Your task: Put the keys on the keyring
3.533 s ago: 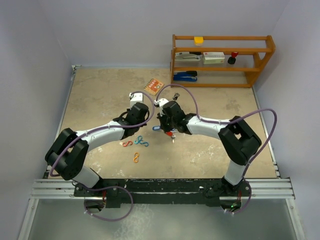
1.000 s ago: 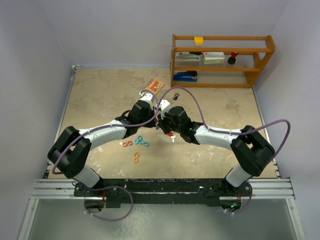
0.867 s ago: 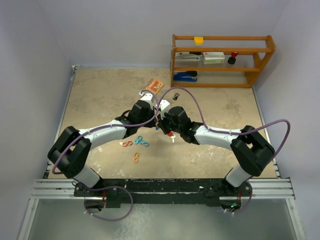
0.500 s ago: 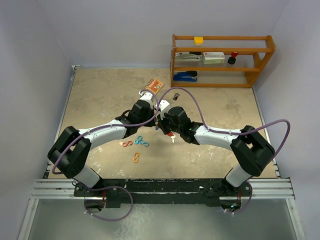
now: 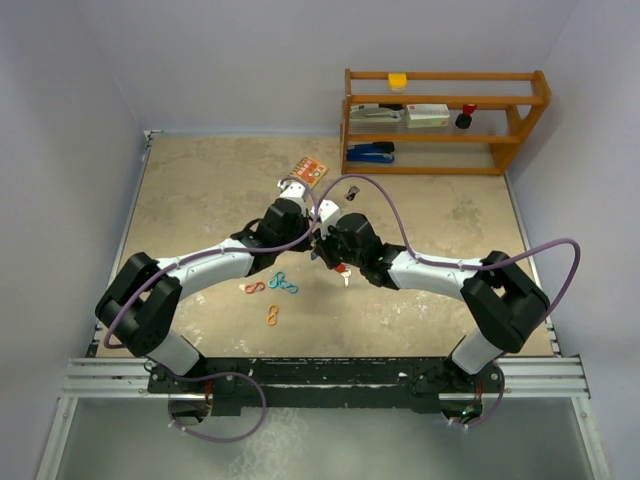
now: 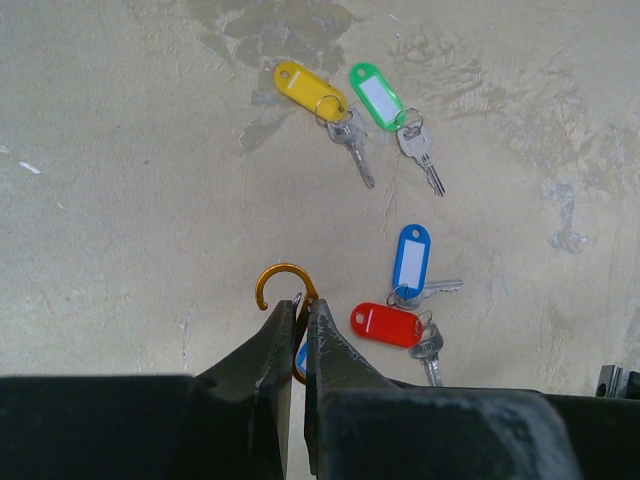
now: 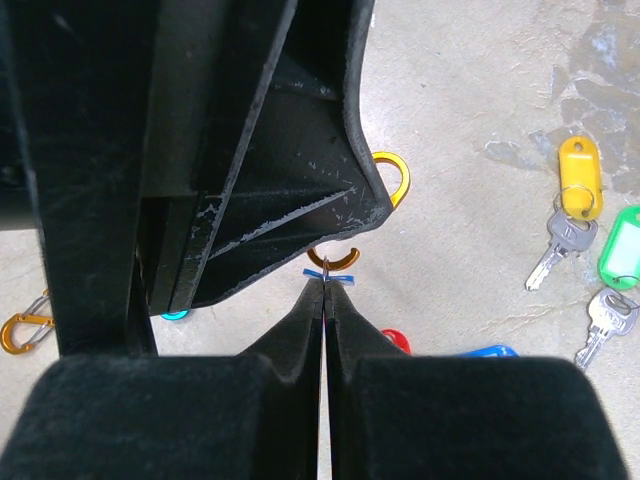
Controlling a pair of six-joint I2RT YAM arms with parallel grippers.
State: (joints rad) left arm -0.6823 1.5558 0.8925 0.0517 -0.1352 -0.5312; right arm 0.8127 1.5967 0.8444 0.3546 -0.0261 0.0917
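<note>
Moved: over the last few seconds your two arms have swung in closer together and the right elbow has pushed out wider. In the last second, basically nothing has changed.
Left gripper [image 6: 298, 305]: you've got it clamped shut on the orange keyring [image 6: 283, 275], with the open hook poking up past your fingertips.
Right gripper [image 7: 326, 285]: pinched tight on a small ring [image 7: 330, 268] with a sliver of blue across it, right at the keyring's lower loop.
Yellow-tagged key [image 6: 303, 87] and green-tagged key [image 6: 378, 95]: lying side by side on the table [image 6: 120, 200], out beyond the keyring.
Blue-tagged key [image 6: 411, 260] and red-tagged key [image 6: 388, 325]: flat on the table, bunched together just right of your left fingers.
Spare clips: a red clip [image 5: 255, 287], a teal clip [image 5: 283, 283] and an orange clip [image 5: 272, 315] sit near your left forearm.
</note>
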